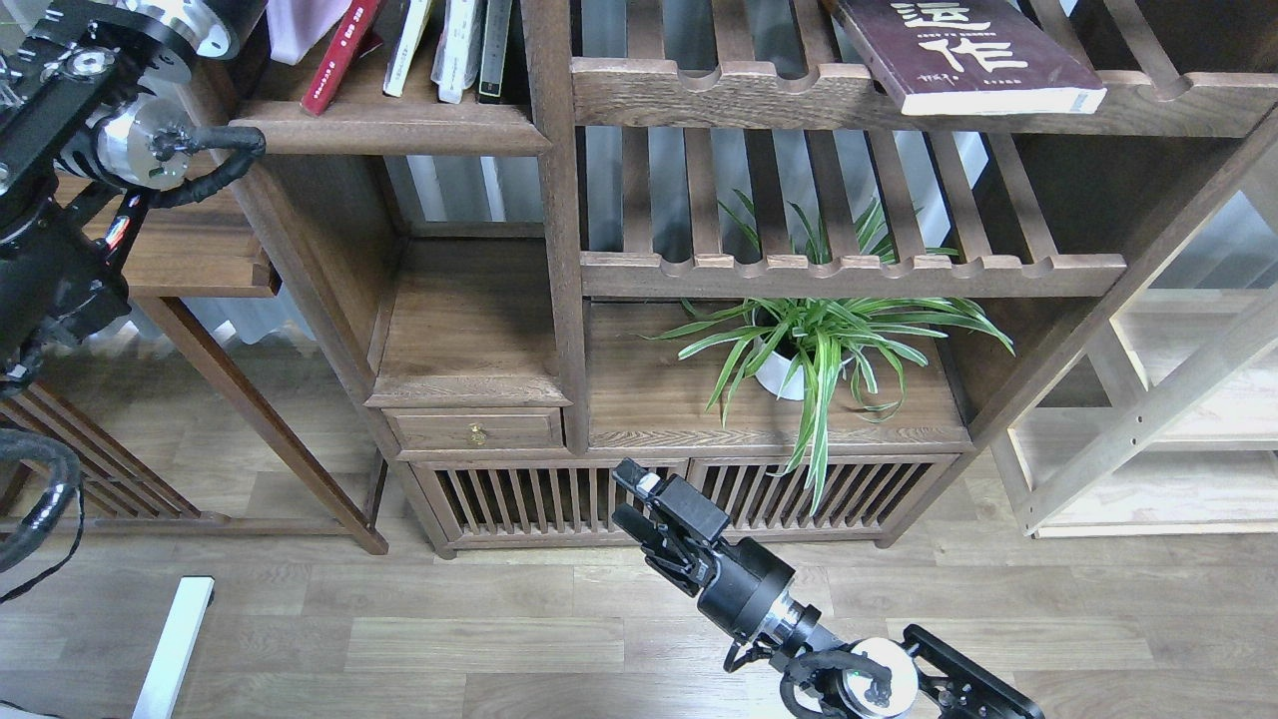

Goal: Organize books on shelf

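The shelf (399, 132), a solid dark board with a rounded front edge, is at the top left. On it a red book (339, 55) leans right beside several pale and dark books (459, 45). A corner of the pale-lavender book (295, 25) shows at the top edge, left of the red book and next to my left arm's silver wrist (190, 15). The left gripper is cut off by the top edge. The maroon book (968, 50) with white characters lies flat on the slatted rack at the top right. My right gripper (631, 497) is low, open and empty, in front of the cabinet.
A potted spider plant (809, 350) stands on the cabinet top under the slatted racks (849, 275). A small drawer (474, 431) is at the centre left. A side table (190, 260) is on the left and a pale wooden frame (1148, 419) on the right.
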Robot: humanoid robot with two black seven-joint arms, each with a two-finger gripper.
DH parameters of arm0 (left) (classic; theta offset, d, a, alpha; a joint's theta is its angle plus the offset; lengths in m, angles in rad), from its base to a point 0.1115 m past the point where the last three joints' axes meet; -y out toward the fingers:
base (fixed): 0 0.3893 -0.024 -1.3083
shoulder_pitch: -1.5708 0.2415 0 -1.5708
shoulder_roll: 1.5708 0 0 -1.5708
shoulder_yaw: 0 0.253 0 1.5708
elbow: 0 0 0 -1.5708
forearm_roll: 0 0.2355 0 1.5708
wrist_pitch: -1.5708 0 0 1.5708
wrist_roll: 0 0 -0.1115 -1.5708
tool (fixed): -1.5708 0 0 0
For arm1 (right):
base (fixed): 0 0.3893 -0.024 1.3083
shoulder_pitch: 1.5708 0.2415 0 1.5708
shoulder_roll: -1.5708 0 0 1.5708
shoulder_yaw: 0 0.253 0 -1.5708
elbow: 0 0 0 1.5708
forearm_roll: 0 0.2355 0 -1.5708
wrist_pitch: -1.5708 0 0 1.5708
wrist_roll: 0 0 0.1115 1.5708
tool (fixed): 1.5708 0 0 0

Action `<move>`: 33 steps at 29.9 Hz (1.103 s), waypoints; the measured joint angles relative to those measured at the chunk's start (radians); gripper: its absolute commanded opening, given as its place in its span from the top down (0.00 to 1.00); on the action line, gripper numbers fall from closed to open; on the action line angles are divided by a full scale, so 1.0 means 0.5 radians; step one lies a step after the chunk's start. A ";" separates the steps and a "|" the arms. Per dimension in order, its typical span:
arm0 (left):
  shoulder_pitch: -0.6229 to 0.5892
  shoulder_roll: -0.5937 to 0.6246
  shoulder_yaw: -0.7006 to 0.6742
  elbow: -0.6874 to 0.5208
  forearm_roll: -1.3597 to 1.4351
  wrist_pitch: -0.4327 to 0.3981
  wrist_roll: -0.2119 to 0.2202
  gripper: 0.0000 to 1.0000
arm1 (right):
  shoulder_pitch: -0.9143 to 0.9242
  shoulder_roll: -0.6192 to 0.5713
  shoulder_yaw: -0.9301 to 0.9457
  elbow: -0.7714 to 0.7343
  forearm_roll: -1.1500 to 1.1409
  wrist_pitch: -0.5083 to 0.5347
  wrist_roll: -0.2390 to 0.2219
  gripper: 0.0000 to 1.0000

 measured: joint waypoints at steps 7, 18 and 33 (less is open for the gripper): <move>-0.007 -0.005 0.000 0.015 -0.031 0.000 -0.016 0.59 | 0.008 0.017 -0.054 0.000 -0.005 0.000 0.000 0.03; -0.181 -0.067 -0.025 0.013 -0.216 -0.003 -0.035 0.47 | 0.000 0.007 -0.059 0.000 -0.005 0.000 0.004 0.03; -0.071 -0.063 -0.020 -0.077 -0.615 -0.147 -0.028 0.09 | -0.010 0.004 0.282 0.072 0.004 0.000 0.016 0.03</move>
